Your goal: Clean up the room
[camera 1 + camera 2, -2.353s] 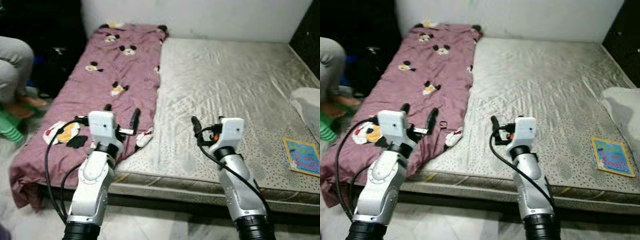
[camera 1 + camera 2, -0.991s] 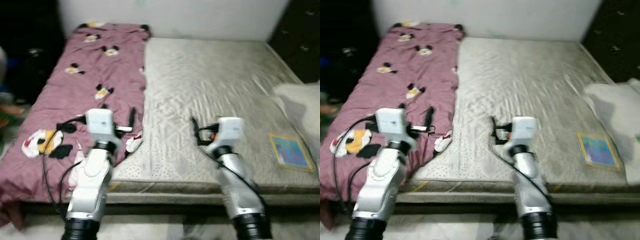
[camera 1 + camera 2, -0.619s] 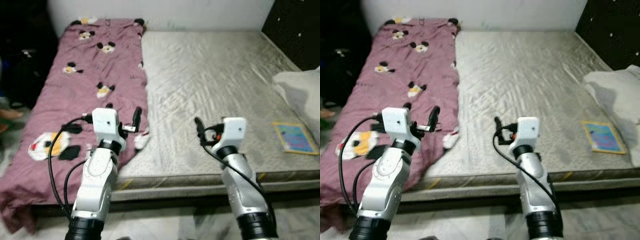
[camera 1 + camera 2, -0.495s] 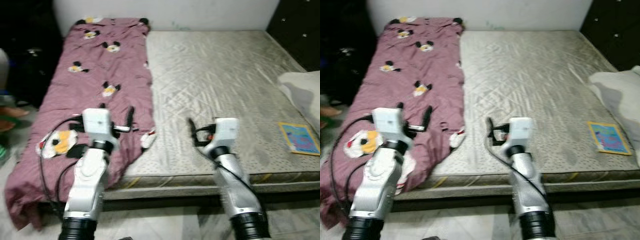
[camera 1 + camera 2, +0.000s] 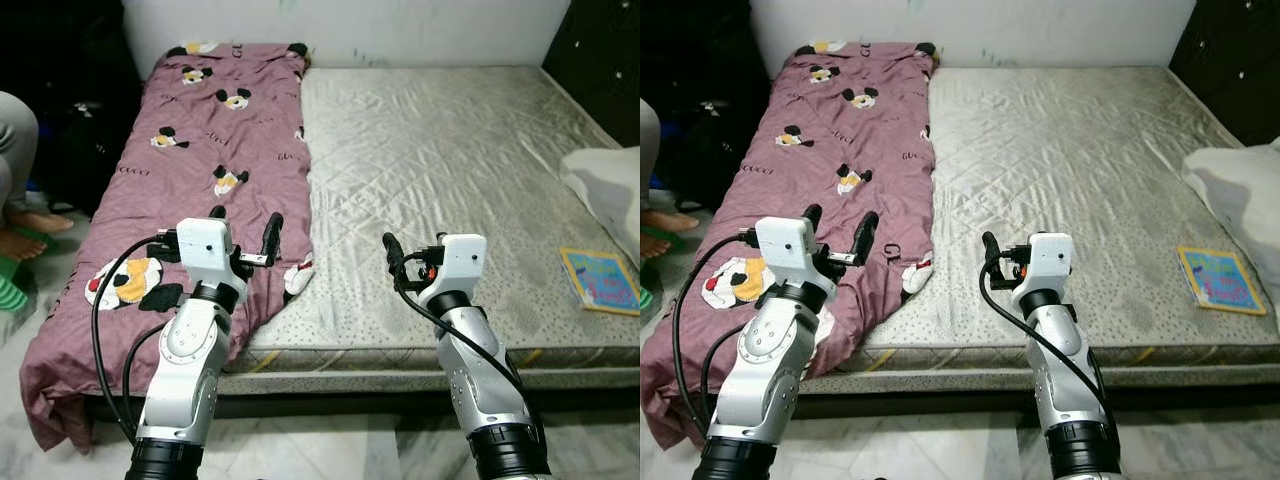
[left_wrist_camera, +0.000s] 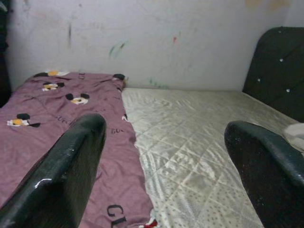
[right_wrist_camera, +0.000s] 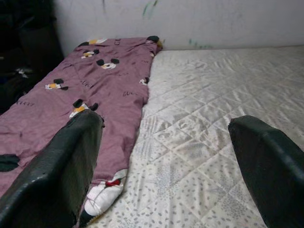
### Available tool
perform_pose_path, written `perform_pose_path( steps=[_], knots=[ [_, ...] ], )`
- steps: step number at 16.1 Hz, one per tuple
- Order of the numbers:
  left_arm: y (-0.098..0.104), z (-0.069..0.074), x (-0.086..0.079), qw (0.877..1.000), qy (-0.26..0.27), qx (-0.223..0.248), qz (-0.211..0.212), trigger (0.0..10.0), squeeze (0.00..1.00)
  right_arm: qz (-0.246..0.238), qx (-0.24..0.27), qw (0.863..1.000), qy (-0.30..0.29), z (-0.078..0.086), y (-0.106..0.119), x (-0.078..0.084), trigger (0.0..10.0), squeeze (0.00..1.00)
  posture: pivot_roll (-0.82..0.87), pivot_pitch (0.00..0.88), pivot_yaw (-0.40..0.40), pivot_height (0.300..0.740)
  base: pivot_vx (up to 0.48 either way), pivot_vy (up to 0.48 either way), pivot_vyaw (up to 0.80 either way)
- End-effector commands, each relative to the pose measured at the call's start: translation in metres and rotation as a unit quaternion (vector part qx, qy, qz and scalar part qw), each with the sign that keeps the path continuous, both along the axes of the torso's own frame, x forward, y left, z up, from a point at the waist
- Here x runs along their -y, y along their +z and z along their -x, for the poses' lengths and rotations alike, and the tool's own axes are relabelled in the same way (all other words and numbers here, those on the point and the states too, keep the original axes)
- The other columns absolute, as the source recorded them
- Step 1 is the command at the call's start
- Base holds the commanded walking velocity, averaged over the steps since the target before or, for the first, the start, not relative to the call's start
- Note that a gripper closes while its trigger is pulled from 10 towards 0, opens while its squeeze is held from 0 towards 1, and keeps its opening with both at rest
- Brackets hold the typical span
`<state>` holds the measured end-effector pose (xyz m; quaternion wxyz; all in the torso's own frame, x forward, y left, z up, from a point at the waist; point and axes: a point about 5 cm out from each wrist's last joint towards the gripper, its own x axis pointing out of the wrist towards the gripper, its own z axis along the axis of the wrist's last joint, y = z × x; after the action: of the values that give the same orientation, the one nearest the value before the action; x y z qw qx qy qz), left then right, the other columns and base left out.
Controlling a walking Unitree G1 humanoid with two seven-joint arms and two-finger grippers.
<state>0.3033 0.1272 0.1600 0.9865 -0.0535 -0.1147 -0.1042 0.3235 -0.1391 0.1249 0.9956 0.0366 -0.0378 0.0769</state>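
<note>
A maroon blanket (image 5: 200, 150) printed with cartoon mice covers the left strip of a bare grey mattress (image 5: 450, 150), and its near end hangs over the bed's front edge. A colourful book (image 5: 600, 280) lies flat near the mattress's right front corner. Beside the book rests a white pillow (image 5: 610, 180). My left gripper (image 5: 245, 225) hovers open over the blanket's near end, holding nothing. My right gripper (image 7: 166, 121) is open and held above the mattress's front part, with its fingers (image 7: 71, 156) wide apart.
A person sits at the far left, with a grey-trousered knee (image 5: 15, 130) and bare feet (image 5: 25, 235) on the floor. Dark bags (image 5: 85, 130) stand between them and the bed. A black padded headboard (image 5: 605, 40) rises at the right. Pale floor tiles (image 5: 330, 450) run along the bed's front.
The head camera has swayed and settled, so the whole picture shifted. Both arms keep the same pose, and the blanket, book and pillow lie where they were.
</note>
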Motion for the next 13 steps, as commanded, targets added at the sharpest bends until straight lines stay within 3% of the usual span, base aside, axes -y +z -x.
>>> perform_pose_path(
  steps=[1, 7, 10, 13],
  knots=[
    [0.0004, 0.0016, -0.0025, 1.000, 0.000, 0.002, -0.003, 10.0, 0.00, 0.000, 0.001, 1.000, 0.001, 0.0005, -0.0004, -0.0013, 10.0, 0.00, -0.02, 0.127, 0.021, 0.740, 0.375, 0.000, 0.00],
    [0.0003, 0.0008, -0.0023, 1.000, -0.002, 0.002, -0.010, 10.0, 0.00, 0.001, 0.002, 1.000, 0.002, -0.0003, -0.0001, -0.0026, 10.0, 0.00, -0.02, 0.122, 0.023, 0.740, 0.366, 0.000, 0.00],
    [0.0022, -0.0015, -0.0026, 1.000, 0.002, 0.003, -0.015, 10.0, 0.00, 0.000, 0.002, 1.000, 0.002, -0.0019, 0.0007, -0.0034, 10.0, 0.00, -0.02, 0.130, 0.025, 0.740, 0.172, 0.000, 0.00],
    [-0.0003, -0.0061, -0.0055, 0.998, 0.058, -0.010, -0.037, 10.0, 0.00, 0.006, 0.001, 1.000, -0.004, -0.0035, -0.0001, -0.0023, 10.0, 0.00, -0.01, 0.112, 0.027, 0.740, 0.000, 0.000, 0.00]
  ],
)
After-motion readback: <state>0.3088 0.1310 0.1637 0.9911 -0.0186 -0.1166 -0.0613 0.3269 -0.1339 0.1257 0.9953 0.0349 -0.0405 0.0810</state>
